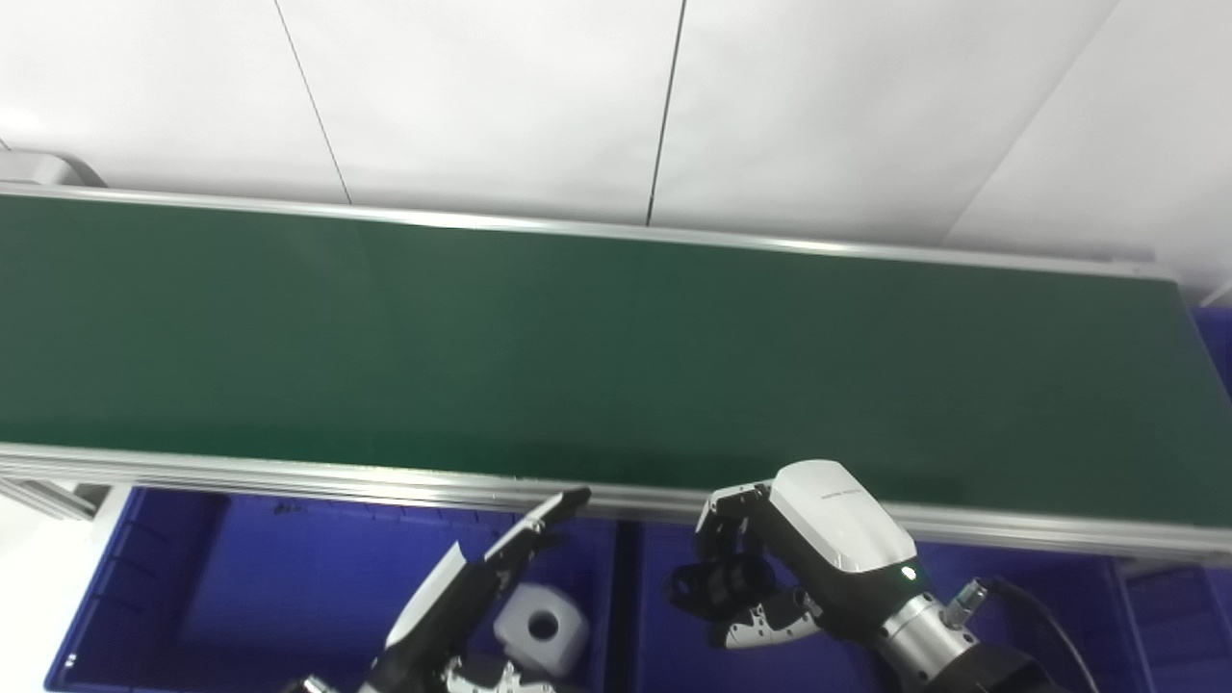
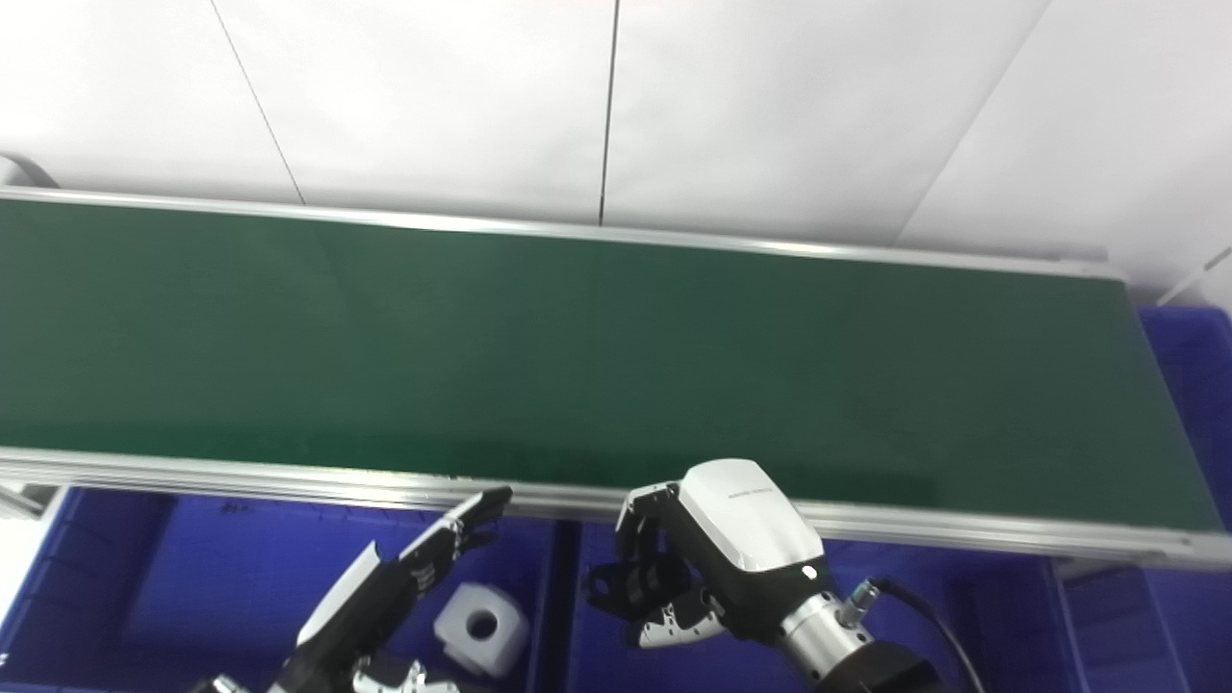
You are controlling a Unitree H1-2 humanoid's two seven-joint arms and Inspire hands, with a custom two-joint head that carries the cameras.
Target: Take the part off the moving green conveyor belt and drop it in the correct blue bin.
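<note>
Green conveyor belt (image 1: pixel 577 356) bare. Right robot hand (image 1: pixel 760 568) curled around black part (image 1: pixel 717 582); casing lettering unreadable. Left robot hand (image 1: pixel 472 587) spread, empty, above white part (image 1: pixel 541 628) in left blue bin (image 1: pixel 144 577).

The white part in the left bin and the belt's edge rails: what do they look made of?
White part: likely matte moulded plastic or foam, with soft rounded edges, no glare and a round hole. Edge rails: probably brushed aluminium, silvery with long streaky highlights. Blue bin: seemingly glossy plastic.
</note>
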